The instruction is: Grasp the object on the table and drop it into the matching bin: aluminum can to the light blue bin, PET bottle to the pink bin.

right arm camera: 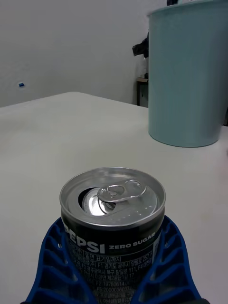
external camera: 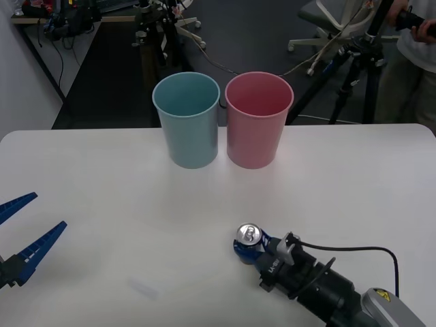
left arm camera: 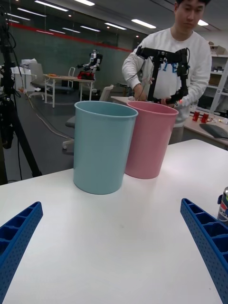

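my right claw is clamped on the aluminum can, which stands upright on the white desk at the lower centre of the front frame. my left claw waits spread wide at the lower left edge. the light blue bin and pink bin stand side by side, upper centre.

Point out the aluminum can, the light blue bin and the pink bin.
aluminum can [right arm camera: 112, 197]: right wrist view, on its shiny pull-tab top.
light blue bin [external camera: 189, 136]: front view, on its outer wall.
pink bin [external camera: 255, 136]: front view, on its outer wall.
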